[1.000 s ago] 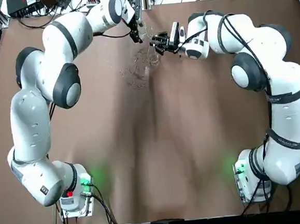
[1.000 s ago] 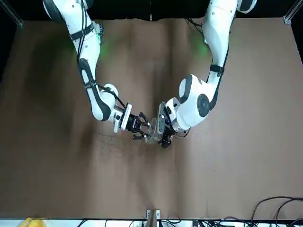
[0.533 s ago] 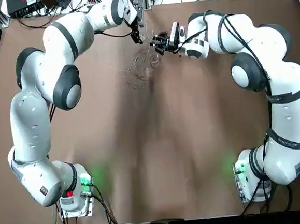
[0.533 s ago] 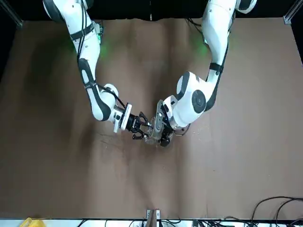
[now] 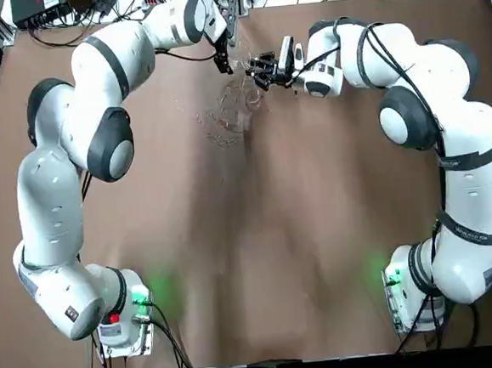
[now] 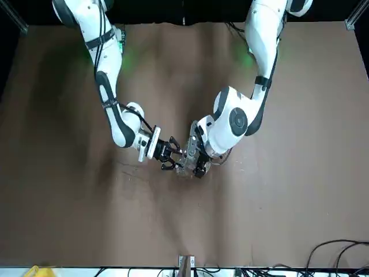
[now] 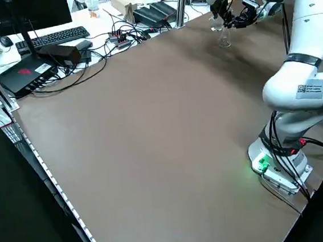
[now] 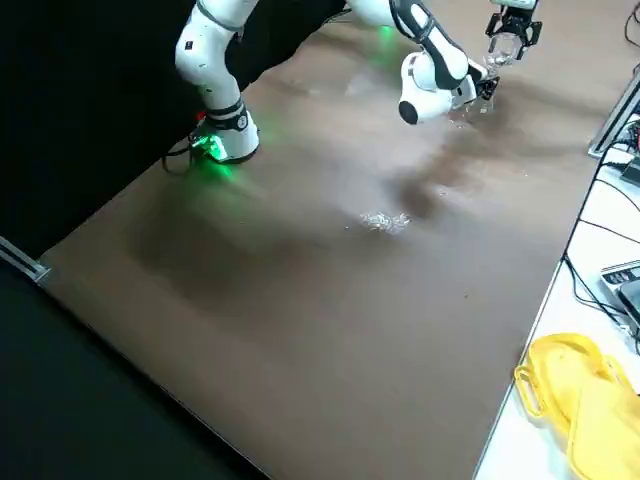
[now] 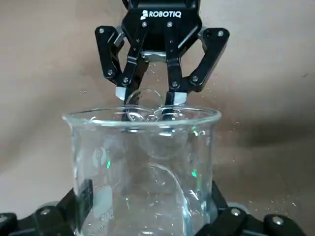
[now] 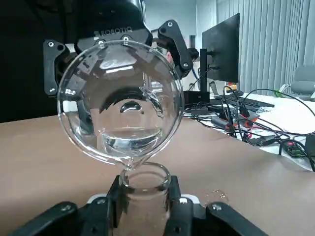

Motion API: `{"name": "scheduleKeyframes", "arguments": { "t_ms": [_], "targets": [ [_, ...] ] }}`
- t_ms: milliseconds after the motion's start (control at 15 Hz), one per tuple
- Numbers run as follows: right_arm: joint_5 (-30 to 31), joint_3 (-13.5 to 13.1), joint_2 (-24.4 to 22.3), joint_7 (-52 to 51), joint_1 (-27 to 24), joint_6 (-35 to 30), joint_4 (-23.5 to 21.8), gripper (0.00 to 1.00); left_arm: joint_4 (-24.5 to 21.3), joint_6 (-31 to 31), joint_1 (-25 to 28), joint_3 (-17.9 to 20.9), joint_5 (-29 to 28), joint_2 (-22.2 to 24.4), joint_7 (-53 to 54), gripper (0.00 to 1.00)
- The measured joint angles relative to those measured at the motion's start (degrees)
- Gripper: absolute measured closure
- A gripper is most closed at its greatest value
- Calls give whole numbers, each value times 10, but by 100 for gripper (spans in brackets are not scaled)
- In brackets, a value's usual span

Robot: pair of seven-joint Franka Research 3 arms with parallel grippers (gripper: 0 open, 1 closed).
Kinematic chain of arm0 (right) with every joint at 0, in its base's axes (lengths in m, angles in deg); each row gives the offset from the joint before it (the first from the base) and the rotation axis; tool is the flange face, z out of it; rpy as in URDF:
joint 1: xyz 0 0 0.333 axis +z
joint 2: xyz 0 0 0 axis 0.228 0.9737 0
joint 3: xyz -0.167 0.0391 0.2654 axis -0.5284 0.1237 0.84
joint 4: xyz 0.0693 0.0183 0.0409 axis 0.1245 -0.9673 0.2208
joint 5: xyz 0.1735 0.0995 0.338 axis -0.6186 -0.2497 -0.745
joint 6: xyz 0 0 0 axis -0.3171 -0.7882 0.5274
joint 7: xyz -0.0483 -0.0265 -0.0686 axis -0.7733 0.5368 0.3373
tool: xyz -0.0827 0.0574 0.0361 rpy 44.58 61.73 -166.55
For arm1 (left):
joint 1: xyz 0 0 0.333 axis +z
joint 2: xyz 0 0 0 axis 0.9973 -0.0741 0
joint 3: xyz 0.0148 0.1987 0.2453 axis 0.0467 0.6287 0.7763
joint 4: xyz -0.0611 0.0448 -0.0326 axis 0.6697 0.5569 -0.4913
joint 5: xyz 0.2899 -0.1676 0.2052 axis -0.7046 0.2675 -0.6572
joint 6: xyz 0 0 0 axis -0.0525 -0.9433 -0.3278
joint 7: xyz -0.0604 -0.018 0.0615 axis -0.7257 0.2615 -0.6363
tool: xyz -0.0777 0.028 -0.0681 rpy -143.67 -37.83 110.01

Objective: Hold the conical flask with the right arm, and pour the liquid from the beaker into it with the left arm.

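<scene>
Since the earlier front view, the left arm [image 6: 233, 118] has been shifted slightly at its wrist, and the beaker [image 9: 142, 172] has been carried with it; the right arm [image 6: 118, 124] is seen in the same place. The conical flask [image 10: 145, 211] is held above the far part of the counter [image 5: 236, 278], its neck gripped between the fingers of the right tool [image 10: 146, 194], which is closed to the neck's narrow width. The beaker is clasped by the left tool [image 9: 150, 204], whose fingers are spread to the glass's width and pressed against opposite sides. The beaker is tilted, with its lip at the flask's mouth, and clear liquid [image 10: 133, 142] is pooled inside it. Droplets [image 8: 385, 222] are scattered on the counter. Beyond the counter's edge, a monitor [image 7: 14, 20], a keyboard [image 7: 59, 38], tangled cables [image 7: 111, 43] and a yellow item [image 8: 590, 410] are seen on a white surface [image 8: 515, 445].
</scene>
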Motion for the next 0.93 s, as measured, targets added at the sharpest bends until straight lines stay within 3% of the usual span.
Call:
{"name": "scheduleKeyframes", "arguments": {
  "t_ms": [933],
  "targets": [
    [0, 0, 0, 0, 0, 0, 0, 61, 19, 13, -10, 1, -42, 1, -61, 3]
  ]
}}
